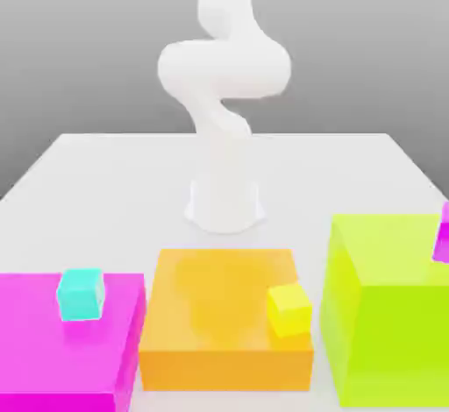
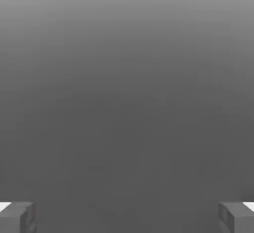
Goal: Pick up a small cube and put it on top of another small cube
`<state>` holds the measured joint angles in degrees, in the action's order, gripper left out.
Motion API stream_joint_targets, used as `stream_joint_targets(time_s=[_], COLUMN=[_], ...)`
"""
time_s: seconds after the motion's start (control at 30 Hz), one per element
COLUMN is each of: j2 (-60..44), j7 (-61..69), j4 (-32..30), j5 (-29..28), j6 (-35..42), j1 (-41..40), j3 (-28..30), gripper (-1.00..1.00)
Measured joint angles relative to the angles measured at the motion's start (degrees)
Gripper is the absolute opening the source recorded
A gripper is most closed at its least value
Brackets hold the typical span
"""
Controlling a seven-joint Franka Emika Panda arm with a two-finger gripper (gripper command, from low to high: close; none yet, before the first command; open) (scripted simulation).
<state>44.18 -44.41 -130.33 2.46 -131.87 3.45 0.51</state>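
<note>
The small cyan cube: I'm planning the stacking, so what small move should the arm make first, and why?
Probably bring the tool down toward the small cyan cube on the magenta block. Its fingers stand wide apart with nothing between them, so nothing is held yet. The cyan cube sits free on top, and the small yellow cube on the orange block could be the base.

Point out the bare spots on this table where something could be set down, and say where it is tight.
Free: the white table behind the blocks, on both sides of the arm's base, and most of the orange block top. Tight: the narrow gaps between the pink block, orange block and green block, and around the small cyan cube and yellow cube.
</note>
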Motion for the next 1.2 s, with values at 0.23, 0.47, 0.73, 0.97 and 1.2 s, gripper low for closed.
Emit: stream_joint_targets(time_s=[0.23,0.47,0.73,0.97,1.2], j2=[-14.15,-29.03,-44.77,-53.64,-52.1], j7=[8.46,19.71,28.09,14.64,-3.45], j4=[-4.05,-8.98,-16.45,-24.68,-24.56], j5=[5.77,14.55,22.18,15.46,6.78], j6=[0.41,1.12,0.36,-9.56,-19.24], j1=[12.61,24.5,39.65,44.89,44.97], j3=[-5.11,-10.73,-17.48,-17.24,-10.4], gripper=[0.0,0.0,0.0,0.0,0.0])
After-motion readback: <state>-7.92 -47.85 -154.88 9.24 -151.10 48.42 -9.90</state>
